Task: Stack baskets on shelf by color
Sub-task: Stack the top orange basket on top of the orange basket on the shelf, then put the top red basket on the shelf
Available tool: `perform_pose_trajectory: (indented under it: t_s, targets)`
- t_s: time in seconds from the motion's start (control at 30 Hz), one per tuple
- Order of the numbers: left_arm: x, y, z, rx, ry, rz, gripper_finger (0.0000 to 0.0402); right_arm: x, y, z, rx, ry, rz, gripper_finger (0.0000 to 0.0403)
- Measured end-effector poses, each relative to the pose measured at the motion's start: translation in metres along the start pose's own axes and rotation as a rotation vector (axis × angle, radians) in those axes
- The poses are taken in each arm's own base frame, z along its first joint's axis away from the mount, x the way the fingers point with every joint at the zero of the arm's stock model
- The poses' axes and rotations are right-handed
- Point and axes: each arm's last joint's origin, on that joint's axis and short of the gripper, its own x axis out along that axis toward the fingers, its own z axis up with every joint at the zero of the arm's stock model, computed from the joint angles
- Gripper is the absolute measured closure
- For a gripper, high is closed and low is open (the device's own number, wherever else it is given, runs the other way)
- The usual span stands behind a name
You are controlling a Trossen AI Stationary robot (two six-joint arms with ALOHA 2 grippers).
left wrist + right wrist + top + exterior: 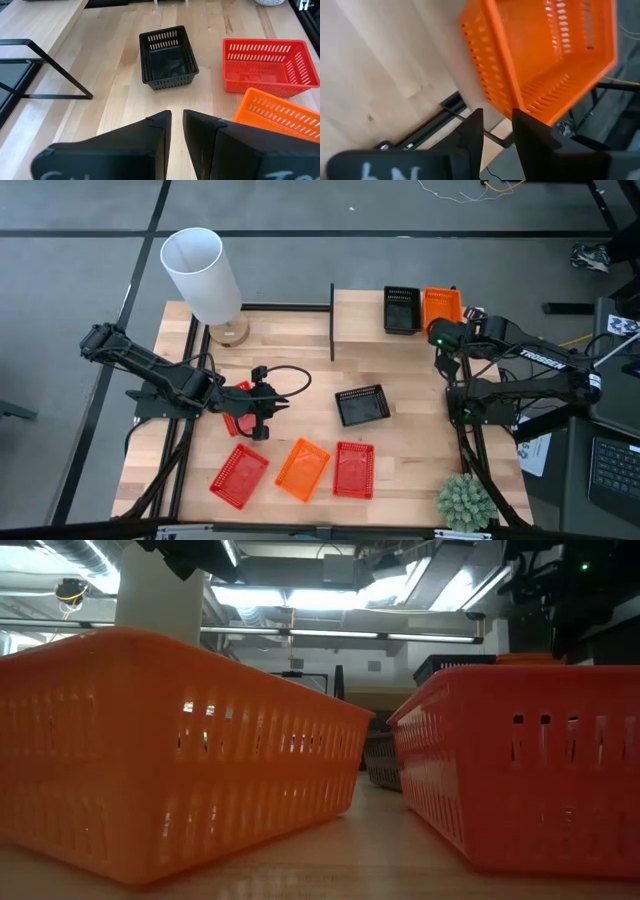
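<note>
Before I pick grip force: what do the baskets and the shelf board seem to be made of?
The orange basket looks like thin moulded plastic: glossy, slotted walls that light glows through. The black basket appears the same, with a duller sheen. The shelf looks like pale, matte wood with visible grain, possibly veneer.

We see a white lamp shade [201, 272] on a round wooden base [232, 332] at the table's [410, 440] back left corner. A small spiky green plant [465, 502] stands at the front right corner. A laptop keyboard [612, 467] and some papers [533, 450] lie just off the table's right side.
</note>
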Motion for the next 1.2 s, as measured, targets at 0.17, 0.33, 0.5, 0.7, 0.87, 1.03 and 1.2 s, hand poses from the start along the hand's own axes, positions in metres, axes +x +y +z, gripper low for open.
perform_pose_trajectory:
  t_s: [0.17,0.33,0.5,0.7,0.87,1.03,1.2]
  targets:
    - [0.000,0.000,0.000,0.000,0.000,0.000,0.0360,0.000,0.000,-0.001,0.018,0.007,-0.001,0.0297]
    - [0.000,0.000,0.000,0.000,0.000,0.000,0.0360,0.000,0.003,-0.001,0.053,0.016,0.106,0.0297]
    - [0.000,0.000,0.000,0.001,0.000,0.000,0.0360,-0.002,0.011,0.000,0.182,0.045,0.366,0.0297]
    - [0.002,-0.001,-0.001,-0.004,0.007,-0.007,0.0360,-0.017,0.032,0.007,0.277,0.060,0.789,0.0297]
    - [-0.004,-0.010,-0.013,-0.169,0.190,-0.164,0.0360,-0.036,0.053,0.011,0.180,-0.022,0.941,0.0297]
    - [-0.039,-0.017,-0.034,-0.284,0.521,-0.031,0.0360,-0.059,0.076,0.007,0.089,-0.118,1.037,0.0297]
    - [-0.054,-0.017,-0.059,-0.378,0.673,0.138,0.0360,-0.079,0.095,-0.001,0.051,-0.234,1.045,0.0297]
